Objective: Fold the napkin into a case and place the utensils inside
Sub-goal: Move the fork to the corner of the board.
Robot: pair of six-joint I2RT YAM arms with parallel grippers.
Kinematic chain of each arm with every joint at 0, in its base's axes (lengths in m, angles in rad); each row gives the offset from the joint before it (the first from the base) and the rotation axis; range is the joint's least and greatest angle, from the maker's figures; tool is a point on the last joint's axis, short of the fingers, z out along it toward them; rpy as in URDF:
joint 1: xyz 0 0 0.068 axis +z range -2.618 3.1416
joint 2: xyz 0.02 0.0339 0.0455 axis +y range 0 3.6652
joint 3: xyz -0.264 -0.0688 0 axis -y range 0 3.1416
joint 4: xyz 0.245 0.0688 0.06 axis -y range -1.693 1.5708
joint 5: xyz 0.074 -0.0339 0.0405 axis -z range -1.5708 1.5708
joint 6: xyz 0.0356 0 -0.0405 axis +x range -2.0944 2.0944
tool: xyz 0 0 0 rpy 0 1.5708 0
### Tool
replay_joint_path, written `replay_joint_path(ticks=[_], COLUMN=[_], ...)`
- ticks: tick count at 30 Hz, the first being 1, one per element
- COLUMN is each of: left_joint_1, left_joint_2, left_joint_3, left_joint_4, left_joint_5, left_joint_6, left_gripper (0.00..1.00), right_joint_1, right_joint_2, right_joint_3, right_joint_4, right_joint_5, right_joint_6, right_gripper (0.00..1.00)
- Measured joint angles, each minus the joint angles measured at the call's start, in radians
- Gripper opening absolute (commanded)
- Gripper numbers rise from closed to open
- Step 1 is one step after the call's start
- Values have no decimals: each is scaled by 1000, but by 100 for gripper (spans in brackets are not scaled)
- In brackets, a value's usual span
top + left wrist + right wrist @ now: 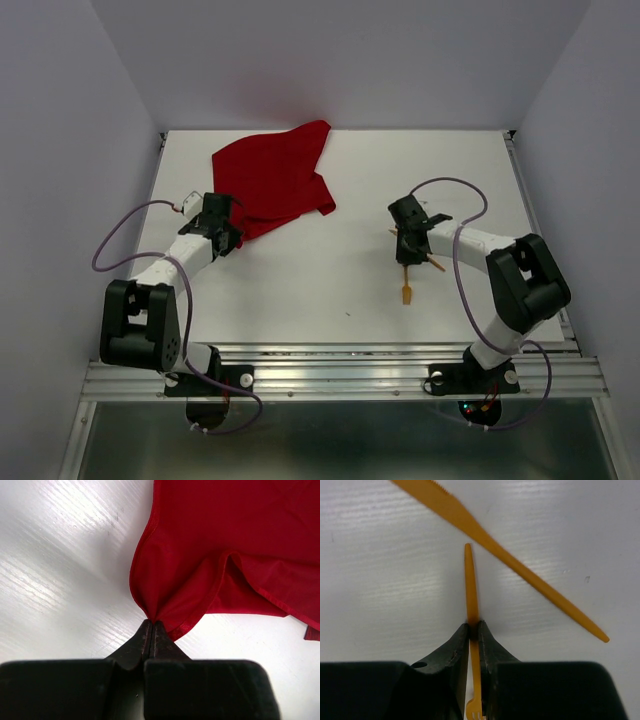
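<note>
The left gripper (151,626) is clenched on a corner of the one red napkin (230,535) at the far left of the table (330,285), while the right gripper (473,628) pinches the one orange fork (470,580) by its handle, the one knife (520,570) lying just beside it.

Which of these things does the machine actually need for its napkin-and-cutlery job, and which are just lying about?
Part of the job: red napkin, pinched by left gripper; orange fork, clamped in right gripper; orange knife, lying loose.
Not part of it: white table, purple cables.
</note>
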Motion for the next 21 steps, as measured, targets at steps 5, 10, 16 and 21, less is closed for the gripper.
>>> replay_joint_path(ticks=[5,10,16,21], left_joint_1=[0,0,0,0], left_joint_2=[-19,-33,-60,-84], left_joint_3=[0,0,0,2], left_joint_4=[-3,-10,-15,-27], left_joint_5=[1,8,23,18], left_joint_6=[3,7,15,27], left_gripper=[0,0,0,0], right_joint_1=[-88,-181,-290,-353], right_joint_2=[41,81,127,144], right_joint_3=[37,75,125,141], right_joint_4=[47,85,114,130], right_joint_5=[3,6,23,53], right_joint_6=[-16,-35,-52,-60], right_gripper=[12,13,13,13])
